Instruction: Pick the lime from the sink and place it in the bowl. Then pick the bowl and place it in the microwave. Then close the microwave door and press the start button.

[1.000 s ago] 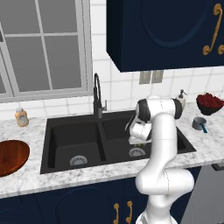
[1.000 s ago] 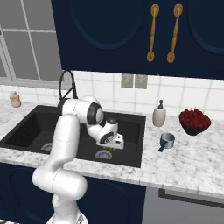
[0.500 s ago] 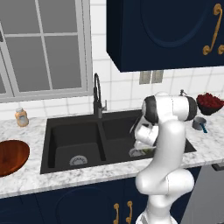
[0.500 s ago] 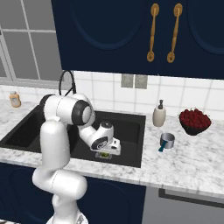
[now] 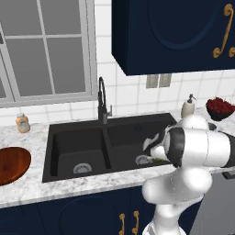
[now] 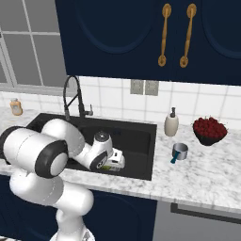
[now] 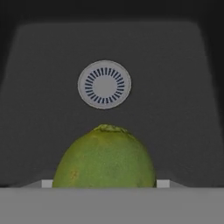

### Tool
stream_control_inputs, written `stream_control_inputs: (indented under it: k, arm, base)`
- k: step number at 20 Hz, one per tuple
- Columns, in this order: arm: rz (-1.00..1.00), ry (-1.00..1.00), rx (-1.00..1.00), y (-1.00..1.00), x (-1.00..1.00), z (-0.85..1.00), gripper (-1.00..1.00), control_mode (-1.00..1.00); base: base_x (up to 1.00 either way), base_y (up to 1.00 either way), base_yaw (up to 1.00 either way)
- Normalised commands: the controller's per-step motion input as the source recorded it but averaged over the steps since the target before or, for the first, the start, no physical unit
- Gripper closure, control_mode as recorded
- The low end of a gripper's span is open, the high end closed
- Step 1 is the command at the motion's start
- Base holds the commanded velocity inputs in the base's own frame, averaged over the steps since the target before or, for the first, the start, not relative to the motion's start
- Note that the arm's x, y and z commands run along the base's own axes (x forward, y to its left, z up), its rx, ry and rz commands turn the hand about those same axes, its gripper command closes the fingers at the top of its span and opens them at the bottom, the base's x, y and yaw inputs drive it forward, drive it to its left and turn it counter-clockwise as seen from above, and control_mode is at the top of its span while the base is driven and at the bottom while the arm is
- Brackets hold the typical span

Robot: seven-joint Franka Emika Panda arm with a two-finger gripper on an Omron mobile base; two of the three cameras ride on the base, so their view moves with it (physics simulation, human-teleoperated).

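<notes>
Down in the matte black sink, near the round slotted silver drain, I saw the dimpled yellow-green lime between my gripper's spread fingers; whether they touched it, I couldn't tell. Left of the sink sat the glossy wooden bowl.

The sink is matt black, with a shiny metal drain. The lime has a dull, finely pitted skin. Left of the sink, the bowl is glossy reddish wood on a speckled marble surface.
</notes>
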Motion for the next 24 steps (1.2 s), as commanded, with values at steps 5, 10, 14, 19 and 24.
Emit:
stream_control_inputs:
  k: [5, 10, 14, 19, 24]
  arm:
    - [-0.01, -0.02, -0.01, 0.07, -0.69, 0.52, 1.0, -1.0]
    - [-0.05, -0.19, -0.02, 0.22, -0.86, 0.38, 1.0, -1.0]
    - [-0.07, -0.03, -0.03, 0.4, -0.72, 0.28, 1.0, -1.0]
    - [0.0, -0.15, -0.1, 0.65, -0.81, -0.01, 1.0, -1.0]
    - [0.01, -0.12, -0.11, 0.74, -0.75, 0.0, 1.0, -1.0]
  base:
    - [0.0, 0.0, 0.0]
    - [0.0, 0.0, 0.0]
    - [0.0, 0.0, 0.0]
    - [0.0, 0.0, 0.0]
    - [0.0, 0.0, 0.0]
